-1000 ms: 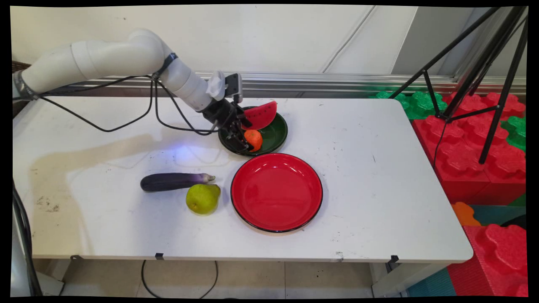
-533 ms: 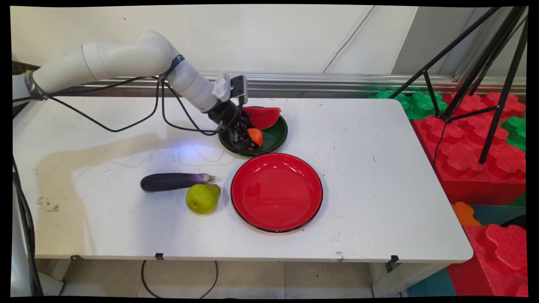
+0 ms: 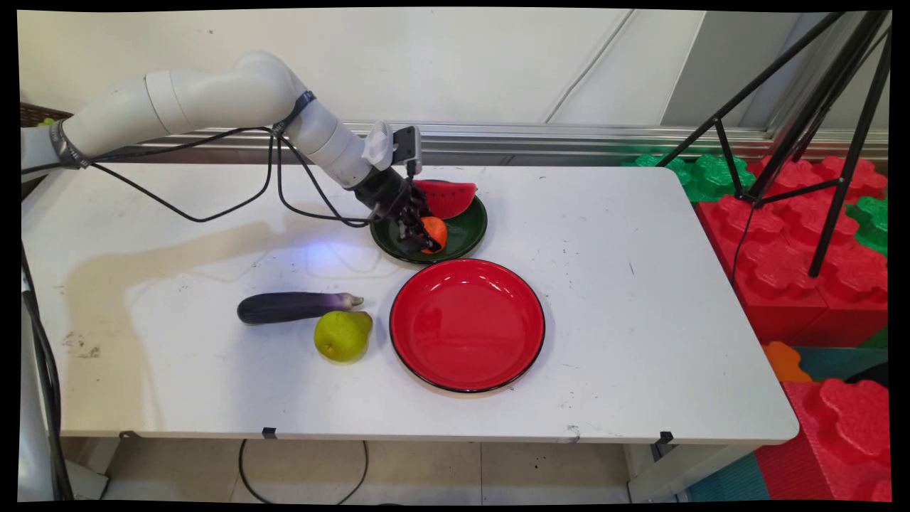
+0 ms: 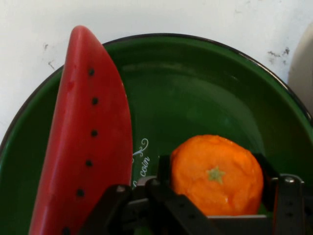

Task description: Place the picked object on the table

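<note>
My black gripper (image 3: 425, 238) reaches down into a dark green plate (image 3: 468, 238) at the table's back middle. Its fingers press on both sides of an orange (image 3: 436, 231), shut on it. In the hand view the orange (image 4: 215, 174) sits between the two black fingers (image 4: 165, 171), low over the green plate (image 4: 195, 88). A red watermelon slice (image 4: 88, 147) with black seeds lies in the same plate to the left of the orange. In the main view the slice (image 3: 444, 198) rests along the plate's far rim.
An empty red plate (image 3: 467, 325) lies just in front of the green one. A purple eggplant (image 3: 291, 307) and a green pear (image 3: 343, 335) lie to its left. A black tripod (image 3: 817, 142) and red and green foam blocks (image 3: 789, 270) stand beyond the table's right edge.
The arm has shifted slightly right and back with the orange between its fingers. The watermelon slice has gone from tilted up to lying flatter on the plate's far rim.
</note>
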Available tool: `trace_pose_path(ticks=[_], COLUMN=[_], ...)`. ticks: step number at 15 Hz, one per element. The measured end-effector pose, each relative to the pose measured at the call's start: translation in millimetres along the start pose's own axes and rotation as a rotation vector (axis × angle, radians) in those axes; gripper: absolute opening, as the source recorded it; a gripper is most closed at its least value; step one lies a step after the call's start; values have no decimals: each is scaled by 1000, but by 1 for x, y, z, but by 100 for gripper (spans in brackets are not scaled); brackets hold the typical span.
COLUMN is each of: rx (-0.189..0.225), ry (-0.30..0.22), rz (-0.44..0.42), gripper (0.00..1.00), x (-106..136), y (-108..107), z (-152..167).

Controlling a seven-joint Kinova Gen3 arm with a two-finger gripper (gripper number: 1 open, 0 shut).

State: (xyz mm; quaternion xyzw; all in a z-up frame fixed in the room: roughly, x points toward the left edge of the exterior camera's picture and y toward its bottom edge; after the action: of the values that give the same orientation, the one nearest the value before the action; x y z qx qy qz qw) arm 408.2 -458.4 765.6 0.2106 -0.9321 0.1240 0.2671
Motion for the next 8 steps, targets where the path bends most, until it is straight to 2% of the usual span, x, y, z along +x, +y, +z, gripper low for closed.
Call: trace_pose_path(ticks=[8], rx=[19], ry=[25], rz=[-15], gripper=[0], x=[0], y=[4], z=[-21])
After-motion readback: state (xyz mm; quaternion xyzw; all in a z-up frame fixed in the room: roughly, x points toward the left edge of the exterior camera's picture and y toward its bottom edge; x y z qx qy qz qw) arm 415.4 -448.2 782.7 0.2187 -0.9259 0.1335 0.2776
